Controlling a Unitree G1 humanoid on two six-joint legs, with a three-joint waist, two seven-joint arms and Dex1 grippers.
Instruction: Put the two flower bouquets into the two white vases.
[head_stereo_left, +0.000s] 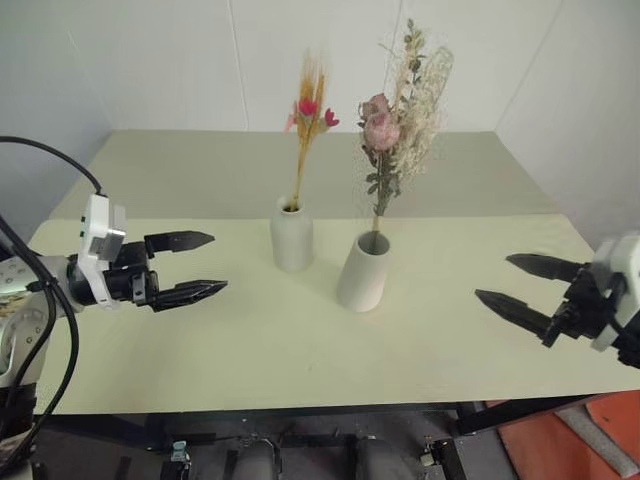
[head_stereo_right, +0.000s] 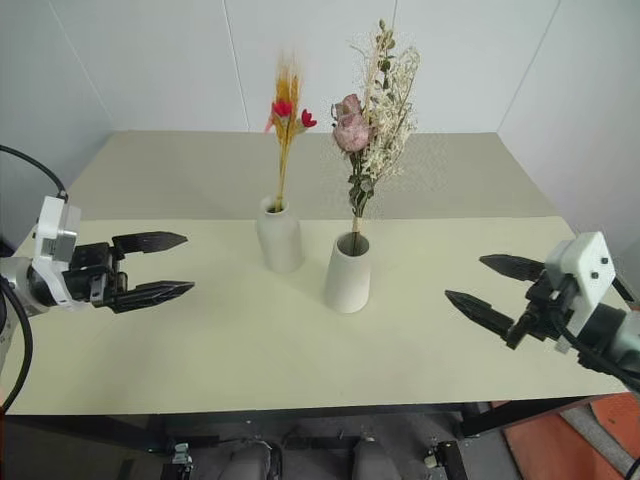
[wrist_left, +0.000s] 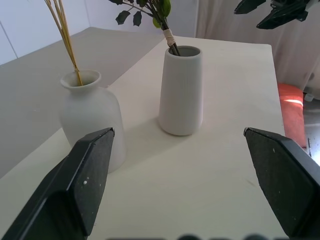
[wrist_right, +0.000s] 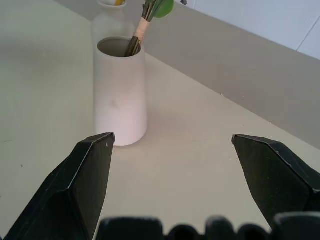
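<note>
seemingly done: the thin yellow-orange stalk bunch with red blooms (head_stereo_left: 308, 110) stands in the bottle-shaped matte white vase (head_stereo_left: 292, 233), the bushier cream-and-pink rose bunch (head_stereo_left: 395, 120) in the tapered white vase (head_stereo_left: 364, 271), mid pale desk (head_stereo_left: 250, 340). left claw (head_stereo_left: 190, 265) and right claw (head_stereo_left: 520, 285) gape empty, well apart from both.

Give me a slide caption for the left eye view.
Both bouquets stand in white vases; open end effectors flank them.

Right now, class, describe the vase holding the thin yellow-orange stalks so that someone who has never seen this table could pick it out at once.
Look to the middle of the pale table, where two white vases stand side by side between the open grippers. It is the bottle-shaped vase, on the robot's left and slightly farther back. Unlike the tapered wide-mouthed vase beside it, it has rounded shoulders and a narrow neck.
</note>
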